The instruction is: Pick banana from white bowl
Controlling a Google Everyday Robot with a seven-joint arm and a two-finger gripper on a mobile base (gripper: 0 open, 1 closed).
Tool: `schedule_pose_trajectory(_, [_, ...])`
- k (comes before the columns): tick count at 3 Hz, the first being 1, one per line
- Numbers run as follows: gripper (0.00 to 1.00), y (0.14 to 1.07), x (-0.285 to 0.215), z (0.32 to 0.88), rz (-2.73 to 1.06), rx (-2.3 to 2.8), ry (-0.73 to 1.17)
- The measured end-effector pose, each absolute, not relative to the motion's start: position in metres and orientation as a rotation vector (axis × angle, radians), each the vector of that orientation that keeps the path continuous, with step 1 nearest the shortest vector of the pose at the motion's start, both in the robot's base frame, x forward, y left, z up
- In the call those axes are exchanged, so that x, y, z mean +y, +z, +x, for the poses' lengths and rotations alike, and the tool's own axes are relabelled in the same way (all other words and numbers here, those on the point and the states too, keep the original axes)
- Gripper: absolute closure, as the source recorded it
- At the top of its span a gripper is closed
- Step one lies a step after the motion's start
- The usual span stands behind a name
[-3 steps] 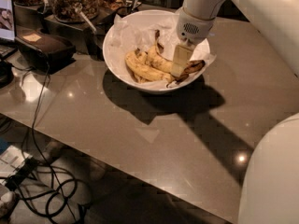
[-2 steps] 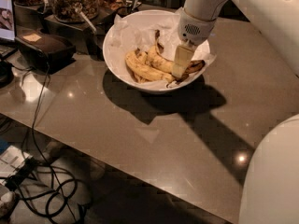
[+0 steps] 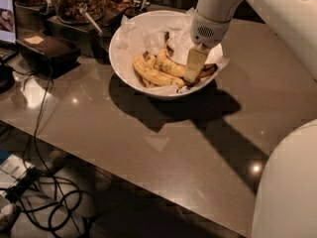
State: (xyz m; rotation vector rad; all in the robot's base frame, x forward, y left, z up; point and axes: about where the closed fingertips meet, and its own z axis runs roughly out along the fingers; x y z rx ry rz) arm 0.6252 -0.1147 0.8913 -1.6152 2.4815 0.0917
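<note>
Bananas (image 3: 158,75), yellow with brown spotting, lie in a small heap on the crinkled white paper (image 3: 143,33) that lines the white bowl (image 3: 119,58), which stands on the grey-brown table (image 3: 148,148) towards its far side. The gripper (image 3: 194,66) is down inside the bowl at the right end of the heap, touching or just above the fruit, slightly further right than it was a moment ago; neither the bananas nor the bowl have shifted since then. Whether the gripper is spread or pinching a banana cannot be told from this view. Nearest, at lower right, the robot's white body (image 3: 287,182) fills the corner, and at lower left black cables (image 3: 49,207) coil on the floor below the table edge, one of them running up over the tabletop. The bowl throws a dark shadow on the table just in front of it. Left of the bowl sits a black box (image 3: 47,51). The white arm (image 3: 213,9) comes down from the upper right and hides the bowl's far right rim. Behind the bowl, at the back left, stands a glass jar of nuts (image 3: 77,1), and a lit screen (image 3: 6,14) shows at the left edge.
</note>
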Motion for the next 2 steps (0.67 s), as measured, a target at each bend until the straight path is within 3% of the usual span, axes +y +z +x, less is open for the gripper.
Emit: schedule_pose_trajectory(2, [0.45,0.8881,-0.1122,0.6275,-1.627,2.479,0.089])
